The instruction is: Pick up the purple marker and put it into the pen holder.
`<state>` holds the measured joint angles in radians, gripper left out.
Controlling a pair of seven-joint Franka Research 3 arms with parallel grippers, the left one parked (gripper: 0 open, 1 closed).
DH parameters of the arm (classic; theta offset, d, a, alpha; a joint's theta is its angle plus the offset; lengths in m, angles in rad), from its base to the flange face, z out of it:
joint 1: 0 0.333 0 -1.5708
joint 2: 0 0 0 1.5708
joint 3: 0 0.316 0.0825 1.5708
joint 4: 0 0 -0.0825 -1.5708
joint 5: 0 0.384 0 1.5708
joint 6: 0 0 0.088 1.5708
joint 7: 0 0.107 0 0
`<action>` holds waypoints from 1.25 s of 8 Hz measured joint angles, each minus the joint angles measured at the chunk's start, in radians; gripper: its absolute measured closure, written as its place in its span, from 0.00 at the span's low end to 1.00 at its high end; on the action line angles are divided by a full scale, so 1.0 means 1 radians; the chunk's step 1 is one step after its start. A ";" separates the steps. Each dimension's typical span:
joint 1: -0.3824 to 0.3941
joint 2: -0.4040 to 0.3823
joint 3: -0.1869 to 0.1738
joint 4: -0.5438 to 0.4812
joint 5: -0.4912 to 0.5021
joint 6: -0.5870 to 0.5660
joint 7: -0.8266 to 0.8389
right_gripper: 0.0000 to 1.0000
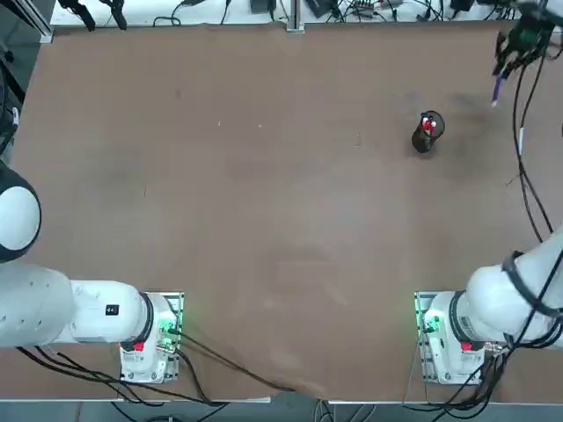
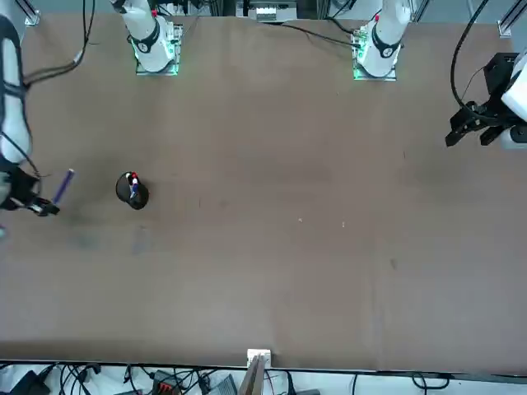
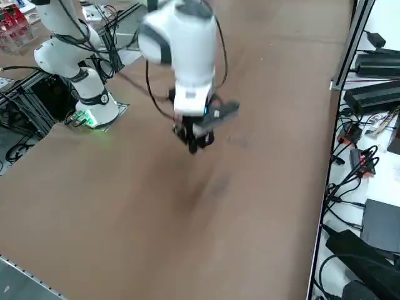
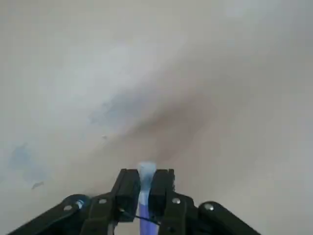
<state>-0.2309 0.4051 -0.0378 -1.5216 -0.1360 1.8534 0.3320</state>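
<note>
My right gripper hangs above the table's far right corner, shut on the purple marker. In the front view the purple marker slants up out of the gripper at the left edge. The wrist view shows both fingers pressed on the marker's pale end, with bare table below. The pen holder, a small black cup with red and white inside, stands on the table to the robot's left of the gripper and slightly nearer the bases. The front view has the pen holder right of the marker, apart from it.
Cables and power bricks lie along the table's right edge. More cables run behind the far edge. The two arm bases with green lights stand at the near edge. The parked left arm stays at the near left.
</note>
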 joint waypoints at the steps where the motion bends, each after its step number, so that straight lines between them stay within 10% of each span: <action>1: 0.034 -0.005 0.002 0.041 -0.079 -0.054 0.120 0.85; 7: 0.257 0.046 0.007 0.048 -0.582 -0.240 1.066 0.85; 10: 0.394 0.065 0.008 0.046 -0.646 -0.418 1.456 0.85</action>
<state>0.1631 0.4696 -0.0294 -1.4759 -0.7821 1.4354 1.7879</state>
